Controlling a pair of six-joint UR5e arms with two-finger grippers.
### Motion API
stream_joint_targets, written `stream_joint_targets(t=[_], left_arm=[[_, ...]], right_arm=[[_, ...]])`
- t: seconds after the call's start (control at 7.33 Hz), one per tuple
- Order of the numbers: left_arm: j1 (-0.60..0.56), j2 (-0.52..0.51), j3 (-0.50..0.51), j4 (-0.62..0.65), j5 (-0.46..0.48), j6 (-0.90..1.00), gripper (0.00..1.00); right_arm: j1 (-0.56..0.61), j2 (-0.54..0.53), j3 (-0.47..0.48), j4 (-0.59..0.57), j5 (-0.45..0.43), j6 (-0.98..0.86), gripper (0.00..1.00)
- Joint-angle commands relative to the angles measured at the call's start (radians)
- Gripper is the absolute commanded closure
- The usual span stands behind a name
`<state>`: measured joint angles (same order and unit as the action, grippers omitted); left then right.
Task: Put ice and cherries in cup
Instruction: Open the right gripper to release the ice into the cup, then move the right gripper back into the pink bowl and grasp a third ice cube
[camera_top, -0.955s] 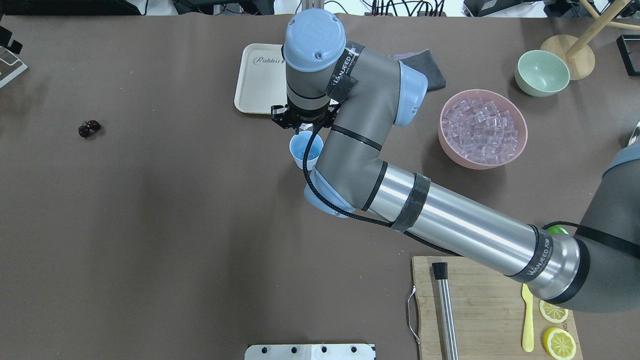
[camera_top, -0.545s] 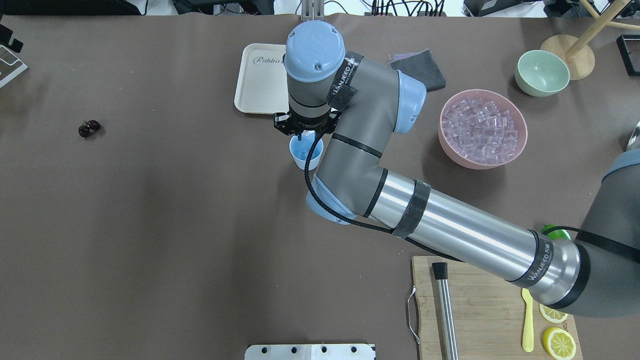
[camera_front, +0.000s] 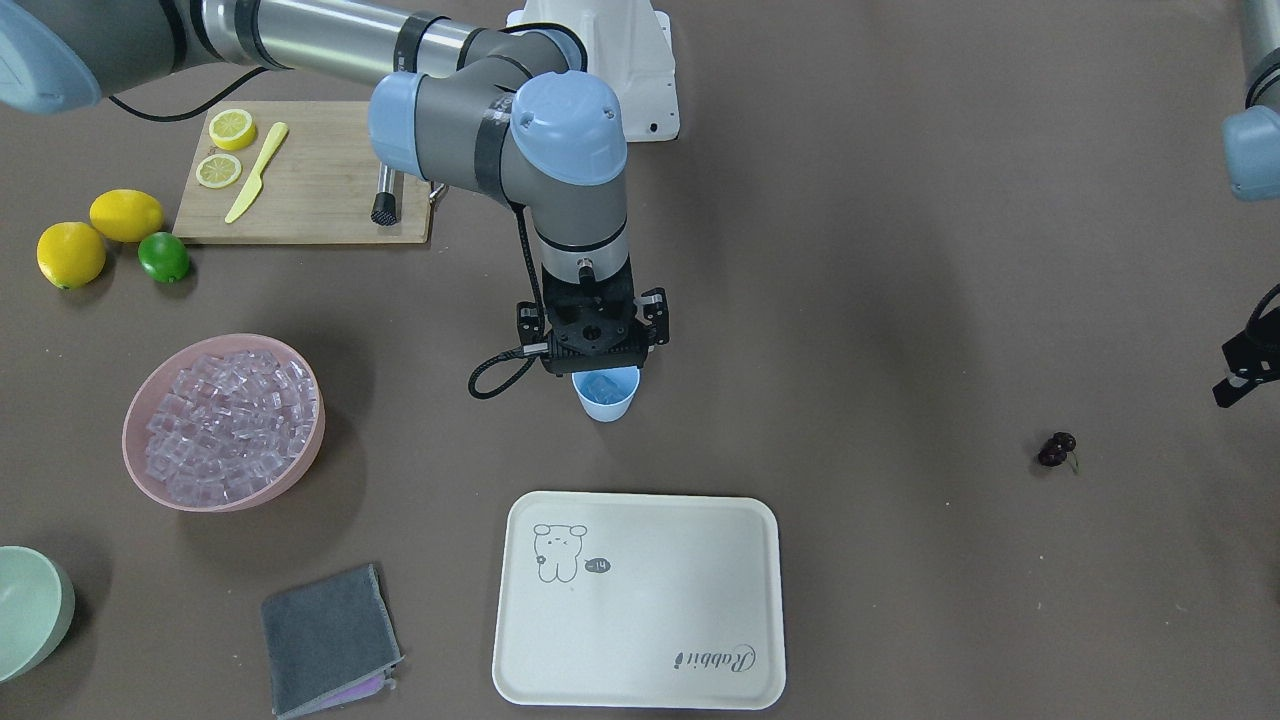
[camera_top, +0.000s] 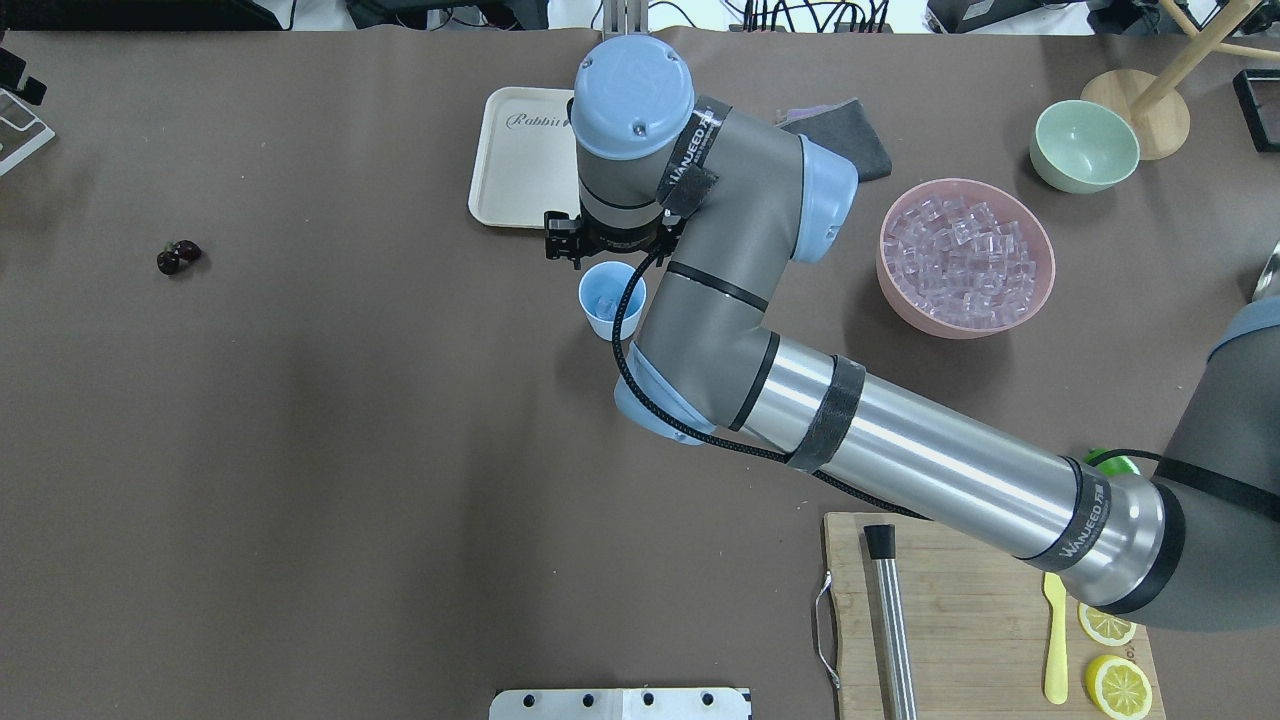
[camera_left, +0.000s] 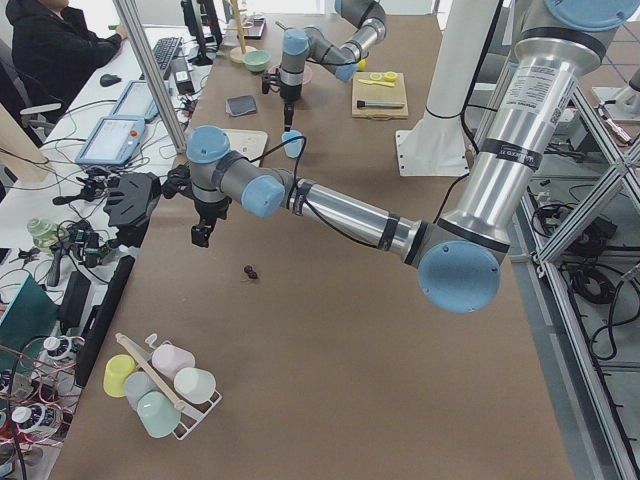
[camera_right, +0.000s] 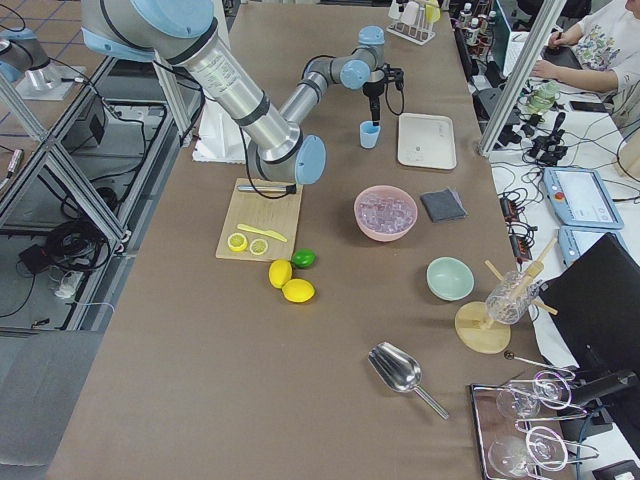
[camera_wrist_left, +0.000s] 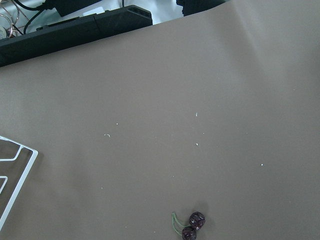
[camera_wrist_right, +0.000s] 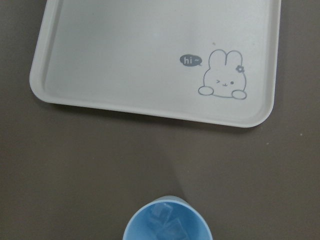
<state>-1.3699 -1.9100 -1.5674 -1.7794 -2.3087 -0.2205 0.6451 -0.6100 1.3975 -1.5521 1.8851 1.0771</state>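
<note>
Overhead exterior view, left to right: a pair of small dark purple-red round cherries (camera_top: 178, 256) is laid on the matte brown table (camera_top: 350, 450), near the left gripper (camera_left: 202, 238), whose opening cannot be told. A small light-blue tapered plastic cup (camera_top: 611, 300) holding clear glassy ice cubes (camera_wrist_right: 165, 225) is stood upright close under the right gripper (camera_front: 597, 362), whose fingers are hidden, so its state cannot be told; more cubes are heaped in a round pink bowl (camera_top: 962, 331).

You see the right gripper (camera_front: 597, 358) pointing down, directly over the cup (camera_front: 607, 402), which has ice (camera_front: 602, 384) in it. The tray (camera_front: 650, 620) lies beyond the cup, away from you. The cherries (camera_front: 1057, 449) sit well off to the gripper's left, and a bowl (camera_front: 305, 465) of ice to its right.
</note>
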Motion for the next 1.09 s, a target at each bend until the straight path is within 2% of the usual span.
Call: stream_joint_targets(t=[0.0,0.14,0.27,0.41,0.68,0.95], left_arm=[[0.0,0.0,0.001,0.0,0.0,0.001,0.02],[0.0,0.0,0.004,0.0,0.0,0.0,0.02],[0.002,0.002,0.003,-0.002,0.0,-0.002,0.02],[0.002,0.003,0.0,-0.002,-0.002,-0.002,0.02],[0.003,0.0,0.003,-0.002,-0.002,-0.002,0.02],[0.003,0.002,0.003,-0.002,-0.005,0.001,0.02]], right_arm=[[0.127,-0.151,0.148,-0.006,0.128,-0.079,0.03],[0.16,-0.309,0.278,-0.008,0.132,-0.218,0.03],[0.175,-0.401,0.306,0.001,0.128,-0.315,0.03],[0.191,-0.46,0.308,0.003,0.123,-0.333,0.03],[0.226,-0.587,0.377,0.004,0.106,-0.457,0.03],[0.251,-0.594,0.342,0.003,0.079,-0.525,0.05]])
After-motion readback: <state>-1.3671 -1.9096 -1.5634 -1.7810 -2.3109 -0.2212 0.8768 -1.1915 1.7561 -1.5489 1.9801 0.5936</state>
